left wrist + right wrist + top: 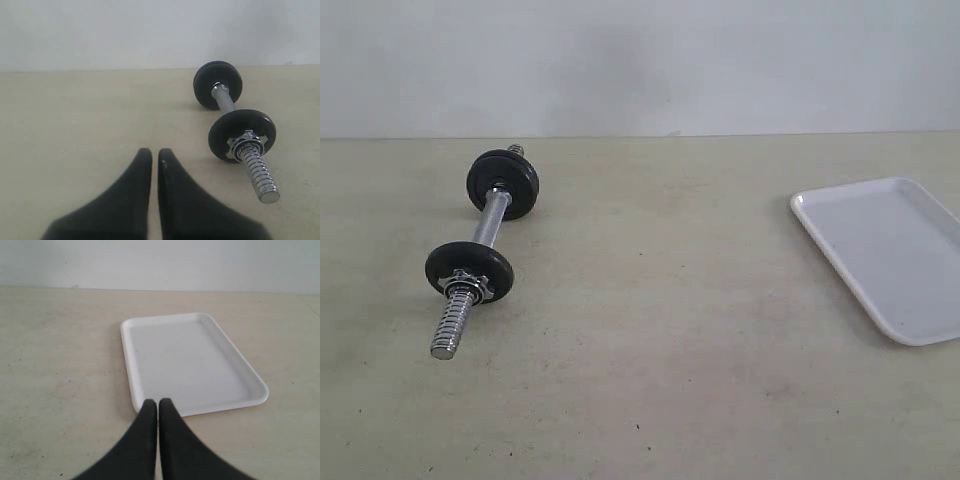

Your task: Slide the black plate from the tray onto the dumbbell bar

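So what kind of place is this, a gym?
Likely a test bench, not a gym: plain beige tabletop, blank white wall, just a short chrome dumbbell bar and a flat white plastic tray.

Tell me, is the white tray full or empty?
Empty. In the right wrist view the whole tray shows only its bare white floor from rim to rim, with nothing lying in it.

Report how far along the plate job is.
Done, by the look of it: the tray is bare and black plates sit on the dumbbell bar, the near one behind a collar nut. In hand: nothing; the left gripper and right gripper have shut, empty jaws. Left: nothing visible.
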{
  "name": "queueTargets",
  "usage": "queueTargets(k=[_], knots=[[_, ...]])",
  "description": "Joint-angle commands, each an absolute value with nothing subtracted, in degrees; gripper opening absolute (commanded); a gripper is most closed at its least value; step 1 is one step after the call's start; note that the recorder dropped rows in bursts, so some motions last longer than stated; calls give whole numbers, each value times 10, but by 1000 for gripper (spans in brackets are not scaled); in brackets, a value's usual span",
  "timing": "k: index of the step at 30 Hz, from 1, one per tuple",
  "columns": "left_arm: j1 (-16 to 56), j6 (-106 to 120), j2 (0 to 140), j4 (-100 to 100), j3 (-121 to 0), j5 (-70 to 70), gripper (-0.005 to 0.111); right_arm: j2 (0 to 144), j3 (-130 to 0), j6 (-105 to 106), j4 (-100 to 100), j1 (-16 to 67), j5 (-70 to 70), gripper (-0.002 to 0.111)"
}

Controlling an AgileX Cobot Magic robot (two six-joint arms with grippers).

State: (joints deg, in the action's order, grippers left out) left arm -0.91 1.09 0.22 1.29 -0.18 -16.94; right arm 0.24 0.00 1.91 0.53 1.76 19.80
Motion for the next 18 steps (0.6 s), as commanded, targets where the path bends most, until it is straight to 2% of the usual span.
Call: queueTargets(k=[1, 18], knots=[[-7, 12, 0, 10, 0, -172, 4, 0, 0, 19, 5, 17, 191, 0], [-34, 12, 0, 10, 0, -172, 4, 0, 0, 19, 5, 17, 191, 0]])
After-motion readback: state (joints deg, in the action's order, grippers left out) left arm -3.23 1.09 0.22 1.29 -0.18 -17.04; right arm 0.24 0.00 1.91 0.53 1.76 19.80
